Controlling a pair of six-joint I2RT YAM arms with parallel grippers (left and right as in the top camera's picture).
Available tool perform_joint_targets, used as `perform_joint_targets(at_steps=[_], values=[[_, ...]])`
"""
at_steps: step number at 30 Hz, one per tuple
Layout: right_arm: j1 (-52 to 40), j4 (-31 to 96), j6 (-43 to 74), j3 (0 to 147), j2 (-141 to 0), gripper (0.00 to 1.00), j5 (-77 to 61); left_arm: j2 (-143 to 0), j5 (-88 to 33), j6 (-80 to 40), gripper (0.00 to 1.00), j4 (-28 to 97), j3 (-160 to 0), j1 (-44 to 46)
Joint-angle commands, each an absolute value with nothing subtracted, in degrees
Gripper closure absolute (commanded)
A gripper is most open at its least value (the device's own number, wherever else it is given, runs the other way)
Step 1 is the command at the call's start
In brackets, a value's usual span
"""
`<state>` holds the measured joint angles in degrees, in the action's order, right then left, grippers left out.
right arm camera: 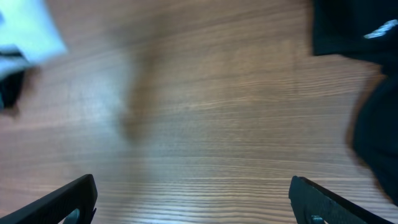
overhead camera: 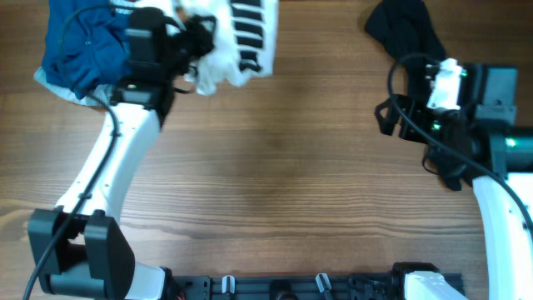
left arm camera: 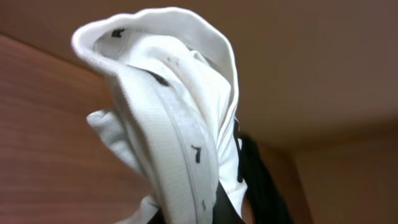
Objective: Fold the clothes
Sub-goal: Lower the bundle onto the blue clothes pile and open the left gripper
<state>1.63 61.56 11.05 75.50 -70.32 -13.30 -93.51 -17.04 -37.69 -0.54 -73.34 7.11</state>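
Note:
The clothes [overhead camera: 243, 37], a white shirt with black block lettering, hang from my left gripper above the table, left of centre. My left gripper [overhead camera: 196, 40] is shut on a fold of the shirt. In the left wrist view the pinched white fabric [left arm camera: 171, 118] rises in a crumpled bundle over the left gripper [left arm camera: 211, 216], hiding most of its fingers. My right gripper [overhead camera: 390, 115] hovers over bare wood at the right, open, with nothing between its fingers [right arm camera: 69, 200]. A corner of the shirt [right arm camera: 28, 31] shows at the top left of the right wrist view.
A blue garment [overhead camera: 82, 48] lies heaped at the far left, just behind my left arm. A black garment [overhead camera: 405, 30] sits at the far right, close to the right gripper and also in its wrist view [right arm camera: 367, 74]. Bare wooden table [overhead camera: 283, 167] spans the middle.

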Motion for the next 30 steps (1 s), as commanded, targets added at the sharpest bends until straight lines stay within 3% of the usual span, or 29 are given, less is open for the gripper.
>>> perform_joint_targets(at_steps=[1, 10, 19, 30], values=[[-2.7, 59.7, 10.5, 75.6, -74.1, 0.00, -14.4, -91.7, -11.4, -45.8, 0.96, -5.9, -73.6, -1.2], [-12.1, 55.0, 10.5, 75.6, -81.5, 0.00, -14.4, -93.9, -2.5, -51.6, 0.96, -21.1, -73.6, -10.2], [-15.5, 55.4, 10.7, 75.6, -86.4, 0.00, -14.4, -104.3, 7.4, -64.5, 0.96, -40.6, -73.6, -16.5], [-15.5, 55.4, 12.2, 75.6, -86.5, 0.00, -15.9, -118.4, 8.2, -71.2, 0.96, -43.0, -78.7, -19.9]])
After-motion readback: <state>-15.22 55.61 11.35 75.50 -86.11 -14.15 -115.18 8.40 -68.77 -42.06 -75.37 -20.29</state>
